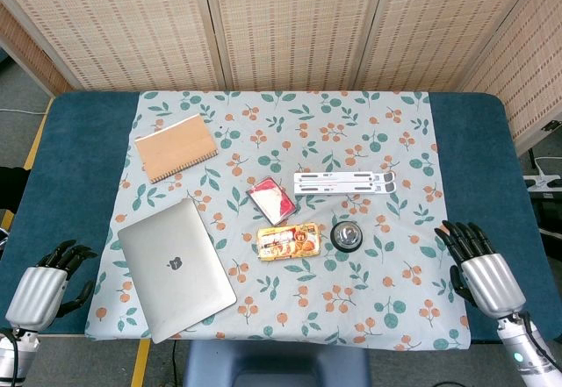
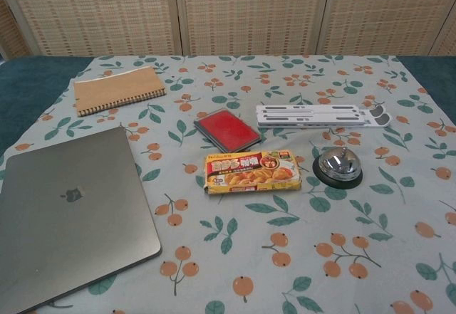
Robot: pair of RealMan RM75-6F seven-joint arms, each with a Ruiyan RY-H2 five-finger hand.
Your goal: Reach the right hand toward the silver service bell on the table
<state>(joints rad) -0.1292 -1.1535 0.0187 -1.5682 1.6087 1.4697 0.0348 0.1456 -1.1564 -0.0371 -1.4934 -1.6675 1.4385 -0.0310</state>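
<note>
The silver service bell [image 1: 346, 235] on its black base stands on the floral cloth just right of centre; the chest view shows the bell [image 2: 338, 166] at mid right. My right hand [image 1: 479, 262] hovers at the table's right front edge, well to the right of the bell, holding nothing, its dark fingers extended and slightly apart. My left hand [image 1: 48, 277] is at the left front corner, fingers loosely curled and apart, holding nothing. Neither hand appears in the chest view.
A yellow snack box [image 1: 289, 240] lies just left of the bell. Behind it are a white folding stand [image 1: 345, 182] and a red card case [image 1: 272, 199]. A closed silver laptop [image 1: 176, 266] and a brown spiral notebook [image 1: 176, 146] occupy the left side.
</note>
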